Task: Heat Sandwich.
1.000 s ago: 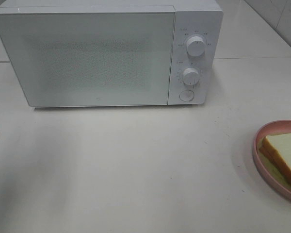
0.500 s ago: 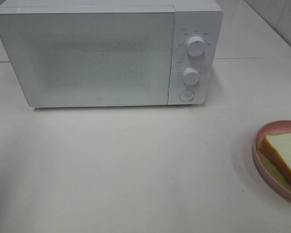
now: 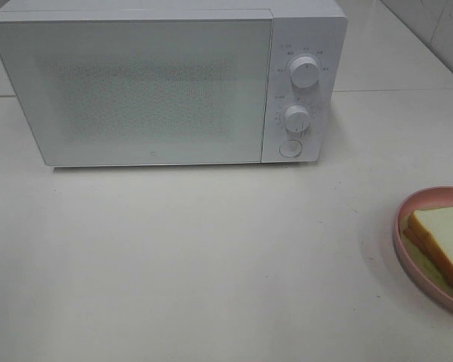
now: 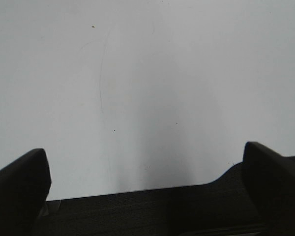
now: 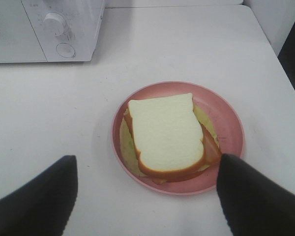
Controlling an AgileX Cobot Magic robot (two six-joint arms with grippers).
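Left gripper [image 4: 147, 196] was held low over bare white table [image 4: 147, 88]; jaws spread wide apart, nothing between them. Right gripper [image 5: 147, 196] was poised above pink plate [image 5: 226, 118], angled down toward it; jaws apart, nothing gripped. Neither arm was seen in high view. Sandwich [image 5: 166, 133] was found lying flat on round, smooth-rimmed plate at table's right edge: square slice of soft pale bread, golden-orange crust, thin yellowish layer beneath. Boxy white microwave [image 3: 166, 83] was set at rear, door shut, two round knobs [image 3: 305, 72].
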